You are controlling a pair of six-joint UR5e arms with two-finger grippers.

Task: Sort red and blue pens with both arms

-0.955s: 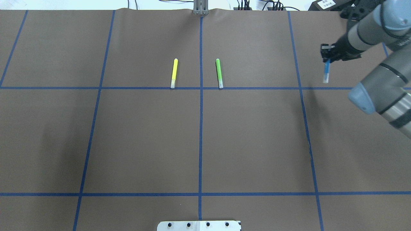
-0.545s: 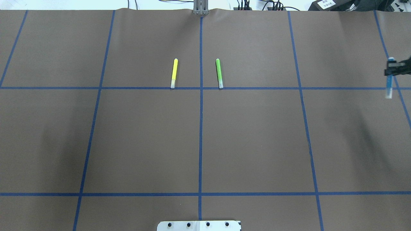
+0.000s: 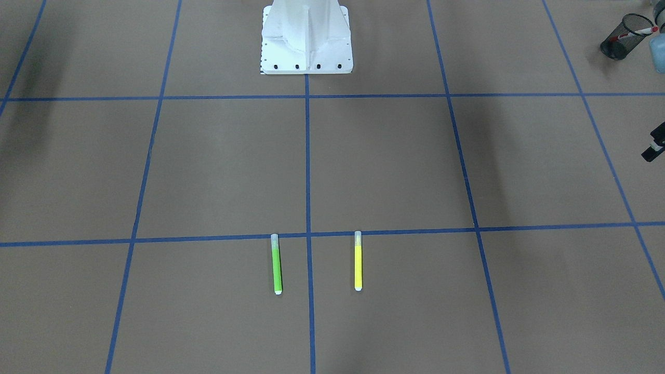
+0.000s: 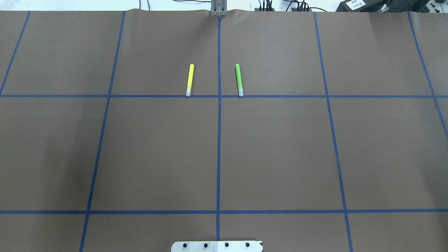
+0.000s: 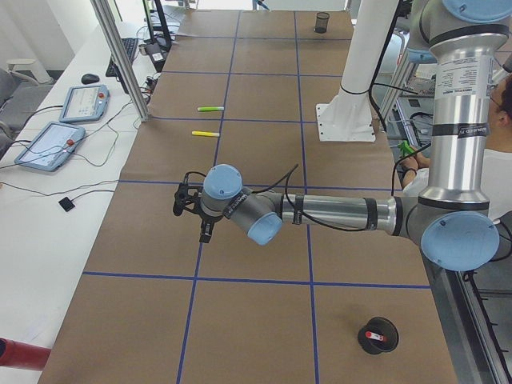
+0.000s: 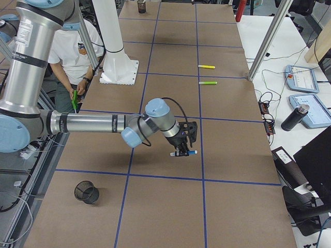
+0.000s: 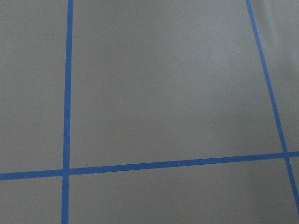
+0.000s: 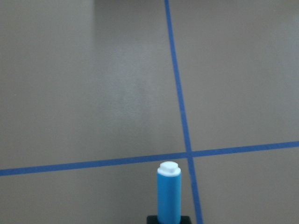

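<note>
Overhead, shows only yellow marker [image 4: 189, 79] and green marker [image 4: 239, 79], parallel on the mat [image 4: 280, 157]. From the right side, shows right gripper [image 6: 180, 151] pinched shut on blue pen [image 6: 192, 152], clear above the mat. Lies near level, long axis from robot side to operators' side; points white-plugged end forward in the wrist view. Left gripper [image 5: 205, 232] gapes wide. From the left side, shows red pen [image 5: 374, 334] leaning in mesh cup [image 5: 392, 328].

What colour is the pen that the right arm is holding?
Blue, with a white end; the pen shows best in the right wrist view.
</note>
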